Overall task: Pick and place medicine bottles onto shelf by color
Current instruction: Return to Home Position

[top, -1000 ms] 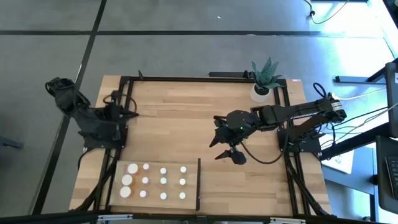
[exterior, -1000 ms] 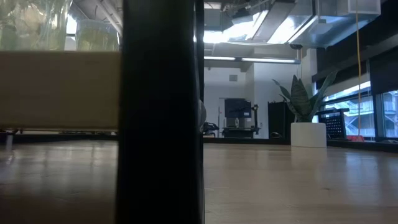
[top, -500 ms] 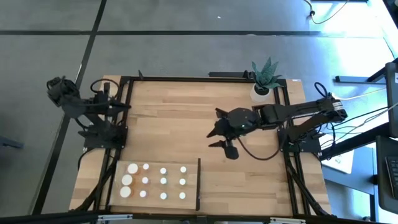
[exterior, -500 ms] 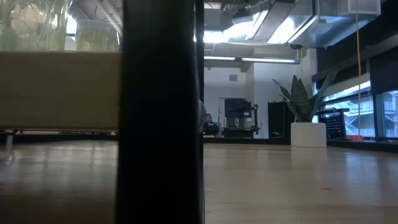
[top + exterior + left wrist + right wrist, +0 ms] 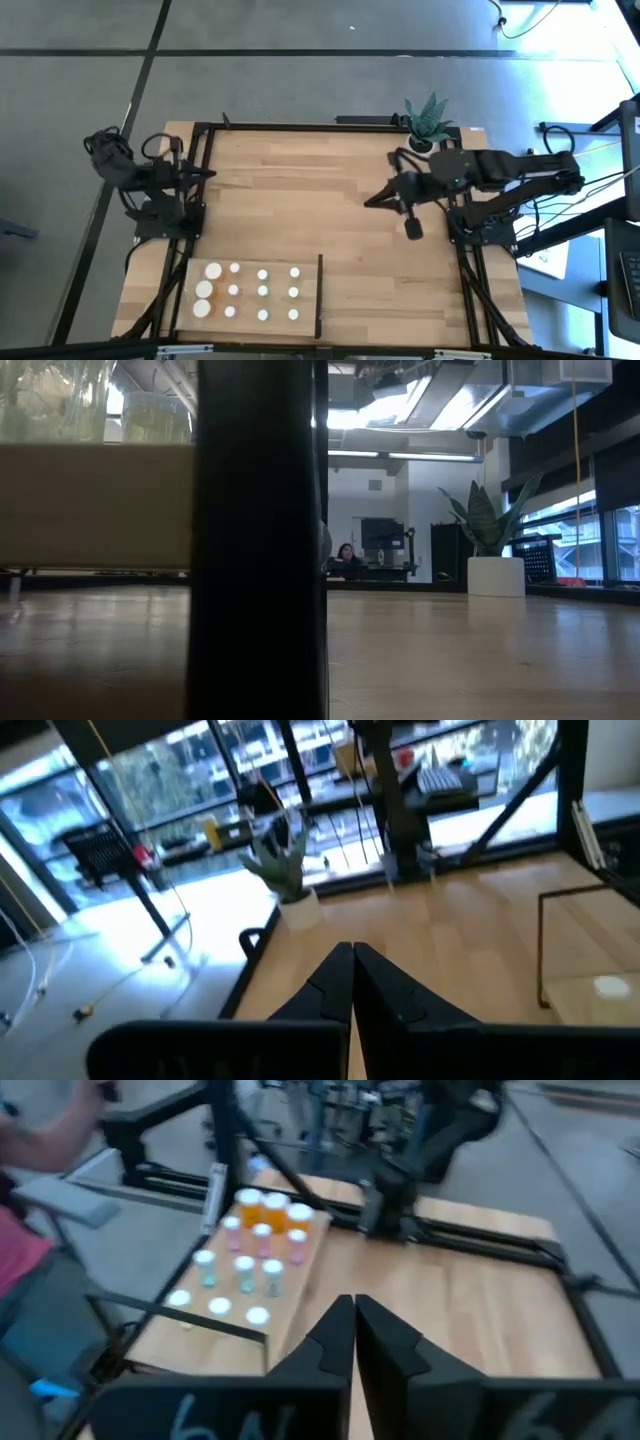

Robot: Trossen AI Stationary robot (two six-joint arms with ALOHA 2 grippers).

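Medicine bottles (image 5: pixel 262 292) stand on the shelf (image 5: pixel 309 303); left gripper (image 5: pixel 352 955) and right gripper (image 5: pixel 353 1305) fingers are closed, empty. I worry the right arm clips the plant pot (image 5: pixel 419 149) folding home.

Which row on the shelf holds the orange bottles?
The three orange bottles form the row at the shelf's end farthest from its black strip. Their caps are wider than the others', and the pink bottles stand next to them.
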